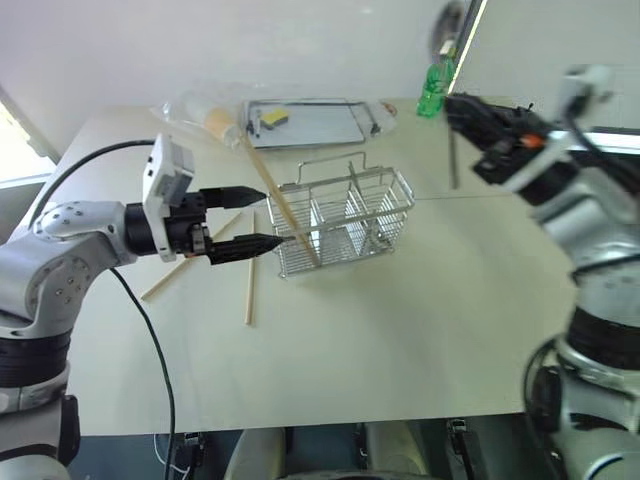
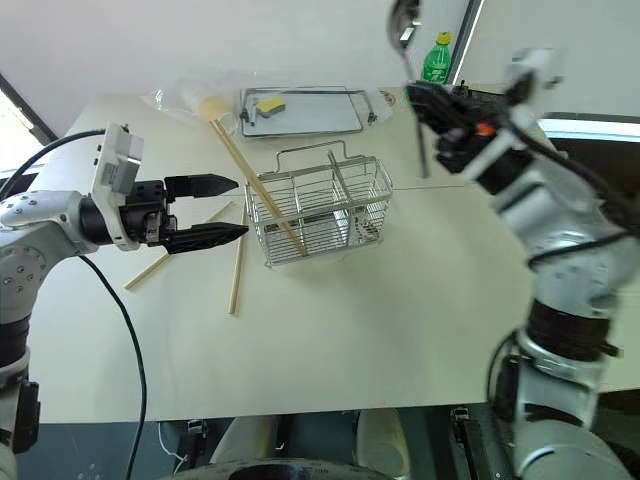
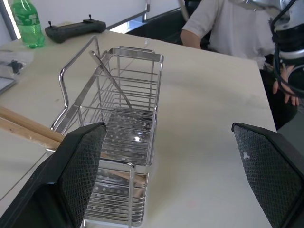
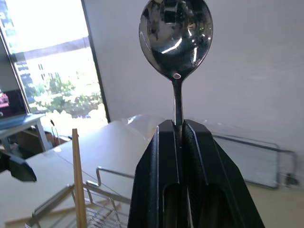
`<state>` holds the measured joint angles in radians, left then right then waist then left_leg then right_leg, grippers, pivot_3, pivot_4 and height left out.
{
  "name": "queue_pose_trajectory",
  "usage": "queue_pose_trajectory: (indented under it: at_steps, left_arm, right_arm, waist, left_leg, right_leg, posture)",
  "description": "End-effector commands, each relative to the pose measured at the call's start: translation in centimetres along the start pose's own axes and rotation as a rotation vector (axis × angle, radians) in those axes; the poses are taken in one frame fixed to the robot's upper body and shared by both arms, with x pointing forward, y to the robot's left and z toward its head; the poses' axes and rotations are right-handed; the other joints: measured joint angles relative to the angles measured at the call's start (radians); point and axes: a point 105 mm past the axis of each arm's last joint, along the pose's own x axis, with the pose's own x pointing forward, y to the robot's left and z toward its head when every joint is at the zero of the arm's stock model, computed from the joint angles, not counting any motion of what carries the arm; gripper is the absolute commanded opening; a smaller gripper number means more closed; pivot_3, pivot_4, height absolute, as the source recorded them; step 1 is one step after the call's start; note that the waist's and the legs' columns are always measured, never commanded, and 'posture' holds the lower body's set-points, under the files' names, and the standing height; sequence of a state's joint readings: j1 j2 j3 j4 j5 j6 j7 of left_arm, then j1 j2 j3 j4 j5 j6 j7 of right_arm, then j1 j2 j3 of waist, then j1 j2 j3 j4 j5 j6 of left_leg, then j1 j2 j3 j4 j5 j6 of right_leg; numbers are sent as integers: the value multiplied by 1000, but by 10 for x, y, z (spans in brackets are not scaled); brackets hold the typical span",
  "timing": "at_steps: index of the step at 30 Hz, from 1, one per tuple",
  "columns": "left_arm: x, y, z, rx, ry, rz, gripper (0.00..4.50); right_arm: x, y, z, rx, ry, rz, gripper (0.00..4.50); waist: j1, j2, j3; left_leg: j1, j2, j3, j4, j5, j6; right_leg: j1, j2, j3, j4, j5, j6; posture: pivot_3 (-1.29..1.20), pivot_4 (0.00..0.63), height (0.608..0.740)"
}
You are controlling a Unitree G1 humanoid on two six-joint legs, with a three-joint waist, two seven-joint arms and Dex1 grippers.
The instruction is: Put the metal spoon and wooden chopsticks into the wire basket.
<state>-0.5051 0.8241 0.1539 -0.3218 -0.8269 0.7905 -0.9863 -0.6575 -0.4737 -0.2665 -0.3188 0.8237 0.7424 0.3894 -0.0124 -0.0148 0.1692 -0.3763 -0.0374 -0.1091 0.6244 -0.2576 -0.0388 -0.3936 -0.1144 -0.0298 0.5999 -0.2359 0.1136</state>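
Note:
My right gripper [image 4: 178, 126] is shut on the handle of the metal spoon [image 4: 175, 35], which it holds upright, bowl on top, high above the table's far right [image 2: 405, 20]. The wire basket [image 1: 345, 222] stands mid-table. Two wooden chopsticks lean in its near-left compartment, their tops sticking out toward the far left. Two more chopsticks [image 1: 249, 275] lie flat on the table left of the basket. My left gripper [image 1: 272, 216] hovers open just left of the basket, pointing at it, with nothing between its fingers [image 3: 80, 166].
A thin metal utensil [image 3: 111, 78] leans inside the basket. Behind it lie a flat metal tray [image 2: 300, 110] with a yellow sponge and a clear plastic bag [image 2: 185, 100]. A green bottle [image 2: 437, 58] stands far right. A person [image 3: 228, 23] sits across the table.

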Motion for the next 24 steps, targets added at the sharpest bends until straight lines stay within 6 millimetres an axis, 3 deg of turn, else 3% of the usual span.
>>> queue_pose_trajectory:
  at_steps: [1,8,12,17,18,24]
  left_arm:
    - [-4,2,12,57,-39,28,4500]
    - [-6,0,15,64,-55,43,4500]
    - [-7,-1,17,66,-59,48,4500]
    - [-8,-1,18,66,-58,51,4500]
    - [-8,-1,18,66,-58,52,4500]
    - [-7,3,18,66,-62,50,4500]
  right_arm:
    - [18,10,4,-56,-58,4,64]
    - [47,0,-26,-109,-78,-64,64]
    - [48,-4,-38,-98,-77,-87,1546]
    - [44,-2,-42,-90,-77,-88,4279]
    - [43,-3,-42,-89,-75,-91,4450]
    - [28,-16,-28,-104,-76,-134,4450]
  waist:
    - [3,0,0]
    - [-7,0,0]
    - [-6,0,0]
    - [-4,0,0]
    - [-4,0,0]
    - [-3,0,0]
  left_leg:
    - [-1,0,0,0,0,0]
    - [1,0,1,-1,0,0]
    - [2,0,0,-2,1,-1]
    - [2,0,-1,-2,1,-1]
    - [2,0,-1,-2,1,-1]
    - [2,0,-1,-2,1,-1]
  right_leg:
    - [-1,0,0,0,0,0]
    - [-2,0,0,2,1,1]
    - [-4,1,1,8,0,0]
    - [-5,1,1,12,0,0]
    - [-5,1,1,12,0,0]
    - [-5,1,1,12,0,0]
  posture:
    - [0,150,709]
    - [0,150,709]
    - [0,150,709]
    - [0,150,709]
    - [0,150,709]
    - [0,150,709]
